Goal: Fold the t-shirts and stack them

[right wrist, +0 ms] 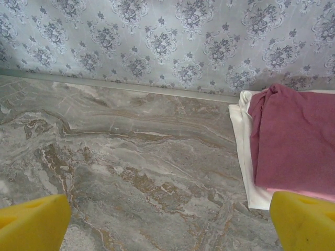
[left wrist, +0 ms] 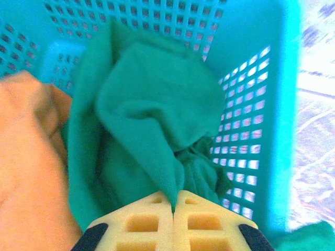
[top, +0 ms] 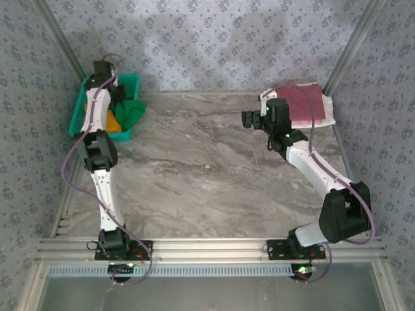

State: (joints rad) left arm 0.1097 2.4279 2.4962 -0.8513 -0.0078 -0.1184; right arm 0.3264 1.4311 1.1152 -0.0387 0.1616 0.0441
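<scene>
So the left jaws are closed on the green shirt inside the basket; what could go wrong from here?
The left jaws pinch only a thin fold of the green t-shirt, so it may slip out when lifted.
The orange t-shirt lies against it and might be dragged along.
Cloth could catch the mesh basket and tip it.

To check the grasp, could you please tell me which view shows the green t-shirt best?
Left wrist: the green t-shirt is close, a fold pinched in shut jaws. Top external shows it small, beside the left arm.

White-and-black arms [top: 106, 188], purple cables [top: 63, 170], yellow claw fingers [right wrist: 31, 222].
</scene>
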